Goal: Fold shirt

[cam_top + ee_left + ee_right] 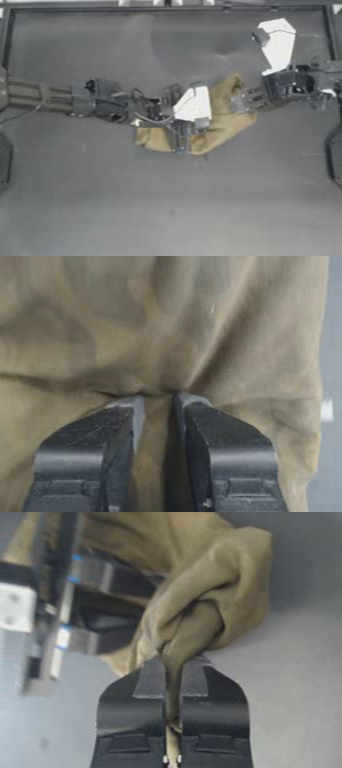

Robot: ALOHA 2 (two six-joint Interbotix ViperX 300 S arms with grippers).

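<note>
The tan shirt (pixel 224 122) lies bunched in a crumpled heap at the middle of the table. My left gripper (pixel 180 137) reaches in from the left and sits over the heap's near-left part. In the left wrist view the shirt (pixel 167 326) fills the picture, and my left gripper (pixel 158 400) is shut on a pinch of it, with creases radiating from the tips. My right gripper (pixel 238 102) comes in from the right at the heap's far-right edge. In its wrist view my right gripper (pixel 172 664) is shut on a twisted fold of the shirt (pixel 214 597), lifted slightly off the table.
A white patch (pixel 277 44) shows at the back right, beside the right arm. The left arm's body (pixel 73 607) stands close behind the cloth in the right wrist view. Bare dark table (pixel 167 200) stretches toward the front. A raised rail (pixel 167 7) borders the back.
</note>
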